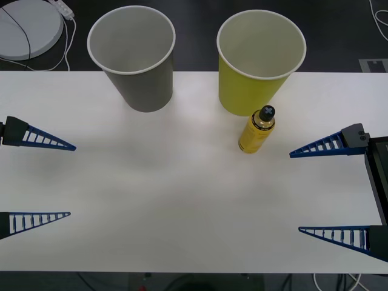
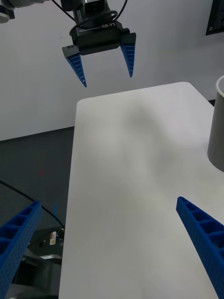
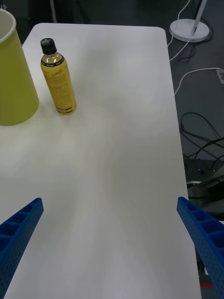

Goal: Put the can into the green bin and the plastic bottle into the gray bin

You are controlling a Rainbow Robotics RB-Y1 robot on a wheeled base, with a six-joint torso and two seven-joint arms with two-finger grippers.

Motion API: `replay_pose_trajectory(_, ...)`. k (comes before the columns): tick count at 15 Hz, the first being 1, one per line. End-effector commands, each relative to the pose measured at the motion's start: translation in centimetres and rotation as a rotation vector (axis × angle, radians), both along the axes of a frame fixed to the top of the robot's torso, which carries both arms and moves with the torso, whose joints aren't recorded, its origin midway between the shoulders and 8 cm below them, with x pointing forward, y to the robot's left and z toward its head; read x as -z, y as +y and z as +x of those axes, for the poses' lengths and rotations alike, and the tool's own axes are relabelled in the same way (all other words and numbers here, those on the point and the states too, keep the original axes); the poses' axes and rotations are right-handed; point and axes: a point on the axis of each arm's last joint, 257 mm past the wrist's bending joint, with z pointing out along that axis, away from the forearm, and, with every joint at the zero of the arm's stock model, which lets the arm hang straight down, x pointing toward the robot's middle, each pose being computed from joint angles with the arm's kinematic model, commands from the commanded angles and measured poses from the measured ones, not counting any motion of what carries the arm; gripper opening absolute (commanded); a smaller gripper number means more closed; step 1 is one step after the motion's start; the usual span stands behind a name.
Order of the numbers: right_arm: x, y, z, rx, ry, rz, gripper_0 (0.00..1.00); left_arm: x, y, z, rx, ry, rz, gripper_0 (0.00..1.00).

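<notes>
**Bottle beside the green bin on a white table**

The plastic bottle (image 3: 58,77) stands upright on the white table (image 3: 112,154), just beside the green bin (image 3: 14,79). The left gripper (image 3: 109,233) has its blue fingers (image 3: 21,229) spread wide, well apart from both. Cables (image 3: 200,131) lie on the dark floor.

Wide bare stretch of white tabletop (image 1: 182,206) btwn both arms, nothing in the way; tall gray paper cup (image 1: 134,57) & tall yellow-green paper cup (image 1: 257,60) block far edge, gap btwn them; small yellow black-capped plastic bottle (image 1: 257,130) upright just beside the yellow-green cup, near side.
</notes>
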Motion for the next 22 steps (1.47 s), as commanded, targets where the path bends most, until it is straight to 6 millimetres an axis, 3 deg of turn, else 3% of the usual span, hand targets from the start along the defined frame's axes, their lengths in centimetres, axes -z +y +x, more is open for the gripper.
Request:
replay_pose_trajectory(1, 0.0, 0.0, 0.0, 0.0, 0.0, 0.0, 1.0, 0.0, 0.0, 0.0, 0.0, 0.0, 0.0, 1.0)
replay_pose_trajectory(10, 0.1, -0.1, 0.5, 0.05, 0.013, 0.059, 1.0, 0.0, 0.0, 0.0, 0.0, 0.0, 0.0, 1.0)
replay_pose_trajectory(22, 5.0, -3.4, 4.6, 0.274, -0.131, -0.056, 1.0, 0.0, 0.0, 0.0, 0.0, 0.0, 0.0, 1.0)
